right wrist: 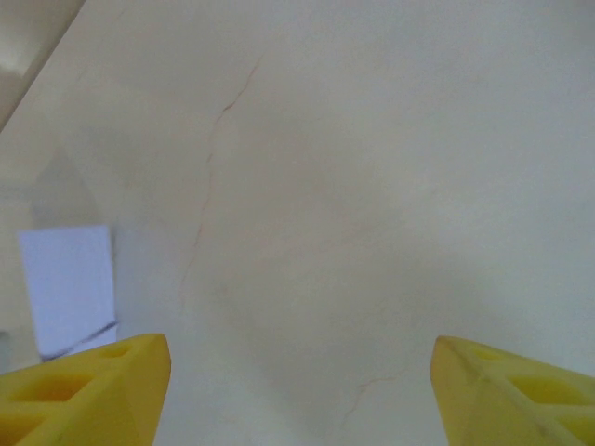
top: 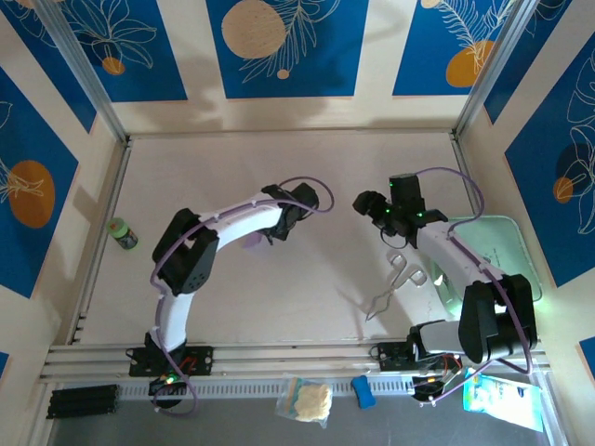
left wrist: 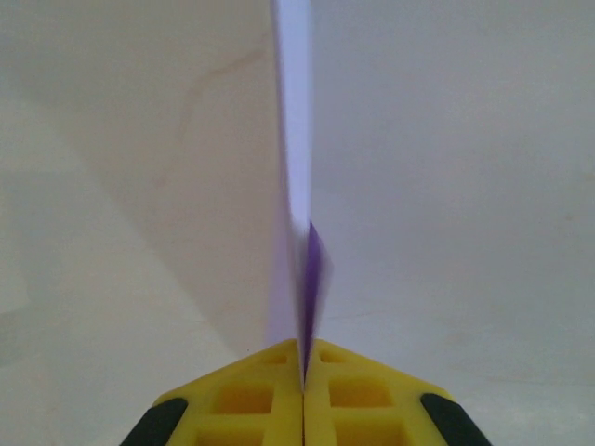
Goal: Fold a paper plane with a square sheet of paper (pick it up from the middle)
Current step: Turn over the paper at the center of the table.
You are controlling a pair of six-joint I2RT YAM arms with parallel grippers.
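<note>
While my left hand point(left wrist: 303, 360) is clenched tight on the lavender paper point(left wrist: 312, 265), which stands edge-on straight ahead of its fingertips above the counter point(left wrist: 465, 186), my right hand point(right wrist: 301, 346) is spread wide with nothing between its fingers; the paper sits ahead of it, off to its left. I judge this to be mid-fold, though I cannot tell how many creases are in. Next, I think, the right hand must reach the free edge and fold it without tugging it from my grip.
</note>
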